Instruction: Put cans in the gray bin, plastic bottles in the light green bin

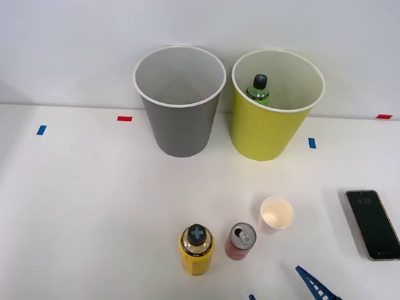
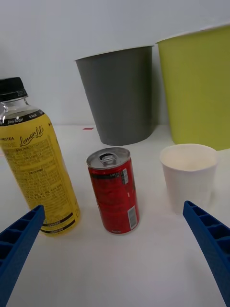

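Observation:
A small red can (image 1: 240,241) (image 2: 114,190) stands upright near the table's front edge, its silver top showing. Just to its left stands the yellow bottle (image 1: 196,249) (image 2: 37,176) with a blue cross on its black cap. At the back, the gray bin (image 1: 180,101) (image 2: 120,95) stands left of the light green bin (image 1: 274,107) (image 2: 197,85), and a green bottle (image 1: 259,90) rests inside the green one. My right gripper (image 1: 278,299) (image 2: 115,256) is open, low and just in front of the can, which sits between the lines of its fingers without touching them.
A small white paper cup (image 1: 277,214) (image 2: 188,177) stands close to the can's right. A phone (image 1: 375,224) lies flat at the right. Red and blue tape marks (image 1: 124,118) dot the white table (image 1: 81,211).

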{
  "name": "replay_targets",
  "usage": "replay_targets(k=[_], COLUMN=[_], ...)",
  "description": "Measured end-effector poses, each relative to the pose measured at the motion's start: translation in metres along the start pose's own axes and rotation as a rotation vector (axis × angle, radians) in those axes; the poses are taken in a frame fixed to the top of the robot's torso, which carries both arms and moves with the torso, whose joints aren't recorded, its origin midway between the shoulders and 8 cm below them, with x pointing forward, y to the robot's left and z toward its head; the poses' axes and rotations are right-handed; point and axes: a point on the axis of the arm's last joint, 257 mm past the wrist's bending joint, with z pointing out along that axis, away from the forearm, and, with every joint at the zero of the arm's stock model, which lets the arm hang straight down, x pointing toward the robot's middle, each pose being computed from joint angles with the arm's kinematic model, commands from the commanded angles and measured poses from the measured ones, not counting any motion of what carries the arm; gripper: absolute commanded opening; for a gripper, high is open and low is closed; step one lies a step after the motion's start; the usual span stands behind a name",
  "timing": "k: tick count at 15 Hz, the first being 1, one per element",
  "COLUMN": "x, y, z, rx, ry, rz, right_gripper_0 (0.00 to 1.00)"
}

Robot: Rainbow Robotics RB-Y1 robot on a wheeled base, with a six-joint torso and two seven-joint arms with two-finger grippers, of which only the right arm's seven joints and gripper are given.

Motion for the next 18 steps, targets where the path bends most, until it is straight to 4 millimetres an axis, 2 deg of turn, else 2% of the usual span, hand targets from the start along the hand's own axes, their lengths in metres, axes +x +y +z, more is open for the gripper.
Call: replay_targets(k=[2, 7, 18], x=[0.002, 0.019, 0.033], y=[0.004, -0.001, 0.008], z=[0.015, 0.053, 0.098], rx=[-0.023, -0.046, -0.071], ry=[-0.016, -0.038, -0.016], rz=[-0.003, -0.029, -0.063], right_gripper_0=[1.00, 1.00, 1.00])
